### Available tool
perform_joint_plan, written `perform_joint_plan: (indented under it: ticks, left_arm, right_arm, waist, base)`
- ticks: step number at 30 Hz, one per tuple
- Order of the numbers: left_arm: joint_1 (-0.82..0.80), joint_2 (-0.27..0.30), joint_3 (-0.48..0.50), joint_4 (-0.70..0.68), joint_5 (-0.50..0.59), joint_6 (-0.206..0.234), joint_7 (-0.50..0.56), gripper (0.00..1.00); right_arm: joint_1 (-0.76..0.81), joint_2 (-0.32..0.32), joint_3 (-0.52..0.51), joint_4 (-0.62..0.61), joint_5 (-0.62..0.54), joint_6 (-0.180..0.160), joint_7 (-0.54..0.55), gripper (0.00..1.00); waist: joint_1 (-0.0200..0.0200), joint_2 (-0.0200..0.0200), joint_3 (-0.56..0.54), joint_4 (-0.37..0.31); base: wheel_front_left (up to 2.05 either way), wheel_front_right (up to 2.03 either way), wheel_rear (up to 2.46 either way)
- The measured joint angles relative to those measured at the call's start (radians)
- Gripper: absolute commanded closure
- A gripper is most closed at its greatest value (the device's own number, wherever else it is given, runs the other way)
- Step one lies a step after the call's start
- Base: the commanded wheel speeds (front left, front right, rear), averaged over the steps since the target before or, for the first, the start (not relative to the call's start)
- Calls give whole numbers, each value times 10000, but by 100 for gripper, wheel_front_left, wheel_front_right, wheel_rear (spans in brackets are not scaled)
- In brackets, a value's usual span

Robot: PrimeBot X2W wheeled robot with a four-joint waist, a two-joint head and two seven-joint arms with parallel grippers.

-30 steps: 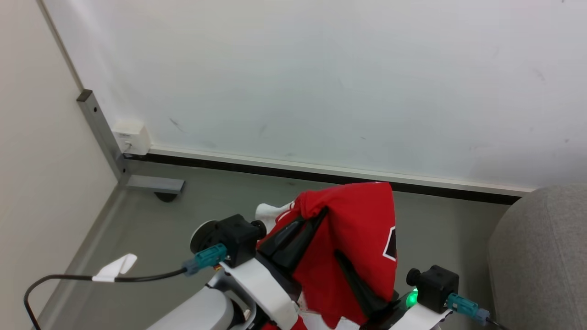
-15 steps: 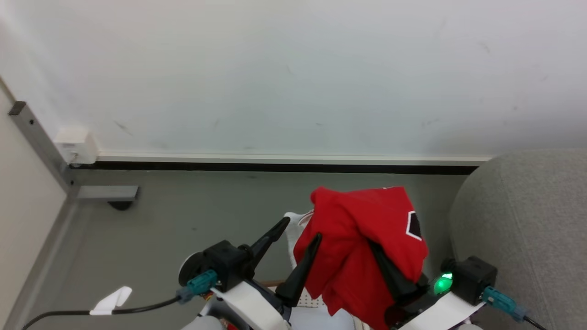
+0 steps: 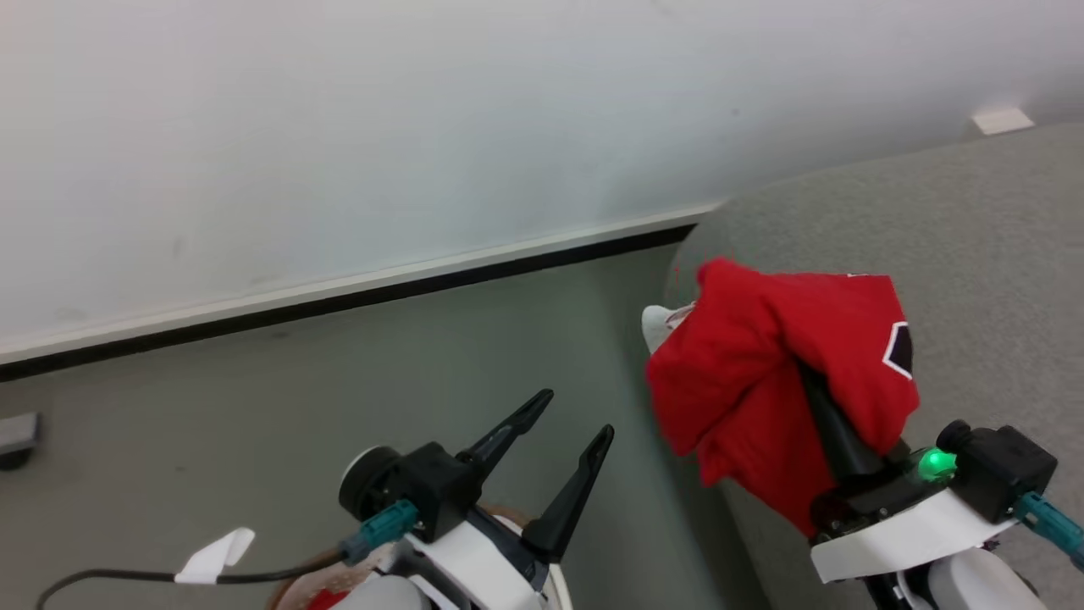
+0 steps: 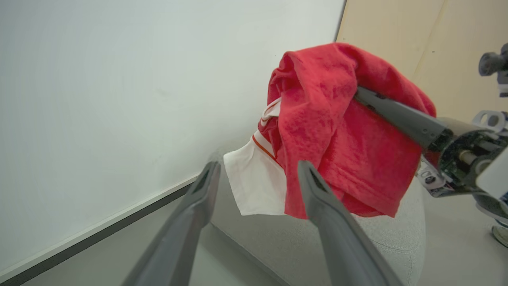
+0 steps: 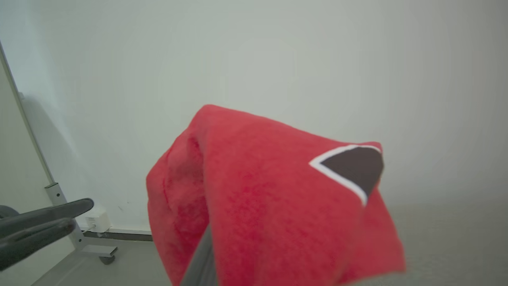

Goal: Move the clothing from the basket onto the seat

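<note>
A bunched bright-red garment [image 3: 745, 373] with a white band and a black-and-white patch [image 3: 899, 349] hangs from my right gripper [image 3: 796, 364], which is shut on it. Its fingertips are buried in the cloth. The garment hangs over the left edge of the grey seat [image 3: 948, 220]. My left gripper [image 3: 574, 415] stands open and holds nothing, to the left of the garment and over the floor. The left wrist view shows the garment [image 4: 329, 131] beyond my open left gripper [image 4: 257, 167], above the seat [image 4: 381, 238]. The right wrist view shows the cloth [image 5: 258, 198] draped over the fingers. A sliver of the basket [image 3: 555, 585] peeks out under my left arm.
A white wall [image 3: 339, 127] with a dark baseboard [image 3: 381, 292] runs behind the grey floor [image 3: 254, 398]. A metal frame foot [image 3: 17, 436] sits at the far left. A cable with a white tag [image 3: 212, 555] trails from my left wrist.
The head camera has swung right, so the seat takes up more of the view. My left gripper has come off the garment. The right gripper has carried the garment right, to the seat's edge.
</note>
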Motion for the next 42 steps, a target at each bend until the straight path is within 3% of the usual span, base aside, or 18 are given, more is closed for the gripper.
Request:
perform_joint_plan:
  ticks: [9,14,18,24,27,33,42]
  left_arm:
    - [-482,-25,-247,-35,278,-86,201,0]
    - [-633,-13,-307,-21,374,-111,278,0]
    - [-800,4,-359,-44,403,-155,414,0]
    - [-1376,6,-454,-228,566,-276,756,0]
    - [-1677,58,-364,-280,665,-284,863,0]
    - [-2329,286,-222,-500,828,-357,1074,0]
    - [-2843,326,-25,-598,905,-353,1085,0]
  right_arm:
    - [616,194,-1131,-652,-276,0,0,100]
    - [721,313,-1538,-874,-378,0,0,100]
    - [675,894,-2489,-1049,-293,0,-2,100]
    - [-461,1129,-3653,-558,-623,0,-2,100]
    - [-1397,943,-4048,-6,-633,0,75,100]
    - [-3953,-10,-5066,1237,-612,2,569,100]
    - [-6478,-1546,-6217,4535,-1164,2,1246,100]
  waist:
    - [0,0,550,-1579]
    - [0,0,904,-2023]
    - [0,-1,1205,-2122]
    - [0,0,1926,-1869]
    - [0,0,2385,-1583]
    - [1,0,3422,-943]
    - [3,0,4773,210]
  base:
    - [0,0,0]
    - [0,0,0]
    - [0,0,0]
    - [0,0,0]
    - [0,0,0]
    - [0,0,0]
    - [0,0,0]
